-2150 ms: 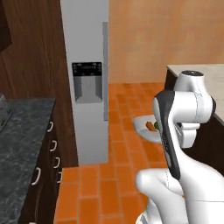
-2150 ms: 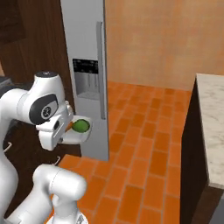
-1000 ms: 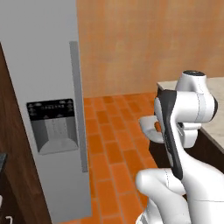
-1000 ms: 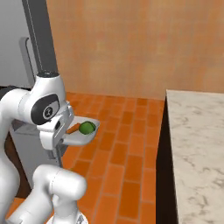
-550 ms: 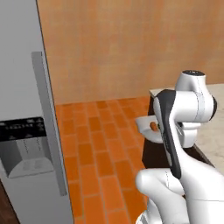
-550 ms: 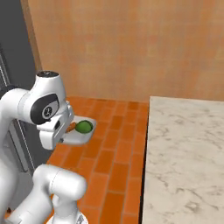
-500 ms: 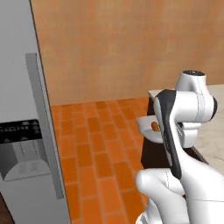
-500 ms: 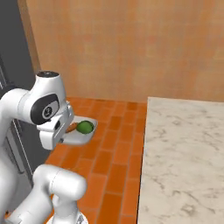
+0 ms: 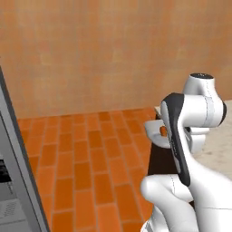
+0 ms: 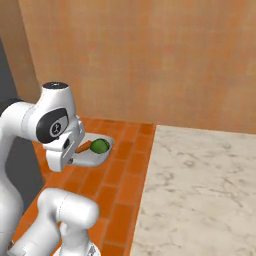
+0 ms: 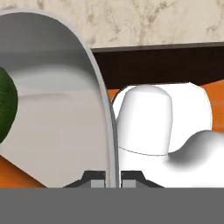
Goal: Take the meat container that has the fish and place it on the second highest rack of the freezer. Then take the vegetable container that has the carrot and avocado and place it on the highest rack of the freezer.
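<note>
gripper [image 11: 112,177]: pinching tray [image 10: 95,156] rim | tray: held level ahead of arm, likely so contents stay put | avocado [image 10: 99,146] at tray's 3 o'clock, carrot [image 10: 83,147] at 9 | freezer [image 9: 18,181]: at 9 o'clock

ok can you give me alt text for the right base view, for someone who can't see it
The white robot arm holds a shallow white container above the orange brick floor, its gripper shut on the near rim. In the container lie a green avocado and an orange carrot. A pale marble counter spreads to the right, before a tan wall.
</note>
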Tool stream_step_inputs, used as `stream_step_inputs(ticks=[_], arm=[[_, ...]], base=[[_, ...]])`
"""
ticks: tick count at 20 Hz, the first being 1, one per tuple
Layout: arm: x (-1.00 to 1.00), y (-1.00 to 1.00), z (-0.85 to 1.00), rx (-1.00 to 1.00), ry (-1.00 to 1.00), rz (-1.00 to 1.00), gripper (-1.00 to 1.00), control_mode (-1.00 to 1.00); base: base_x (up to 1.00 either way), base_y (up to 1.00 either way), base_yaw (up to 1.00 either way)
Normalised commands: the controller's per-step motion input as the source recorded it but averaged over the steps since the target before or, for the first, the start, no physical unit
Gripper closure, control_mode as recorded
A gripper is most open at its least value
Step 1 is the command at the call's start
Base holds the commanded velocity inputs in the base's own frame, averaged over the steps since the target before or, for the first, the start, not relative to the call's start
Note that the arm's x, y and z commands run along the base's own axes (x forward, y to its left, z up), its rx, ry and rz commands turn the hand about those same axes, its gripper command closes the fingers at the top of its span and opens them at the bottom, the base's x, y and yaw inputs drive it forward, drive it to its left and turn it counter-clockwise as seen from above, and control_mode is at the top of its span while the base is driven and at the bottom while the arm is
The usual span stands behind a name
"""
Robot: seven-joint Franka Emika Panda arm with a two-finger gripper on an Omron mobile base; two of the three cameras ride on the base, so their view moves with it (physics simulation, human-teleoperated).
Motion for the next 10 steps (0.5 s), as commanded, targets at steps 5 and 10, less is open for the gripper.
stream_step_inputs(ticks=[5, 10], arm=[[0.0, 0.0, 0.0, 0.0, 0.0, 0.0, 1.0, 1.0], [0.0, 0.0, 0.0, 0.0, 0.0, 0.0, 1.0, 1.0]], base=[[0.8, -0.01, 0.04], [0.89, 0.0, 0.03]])
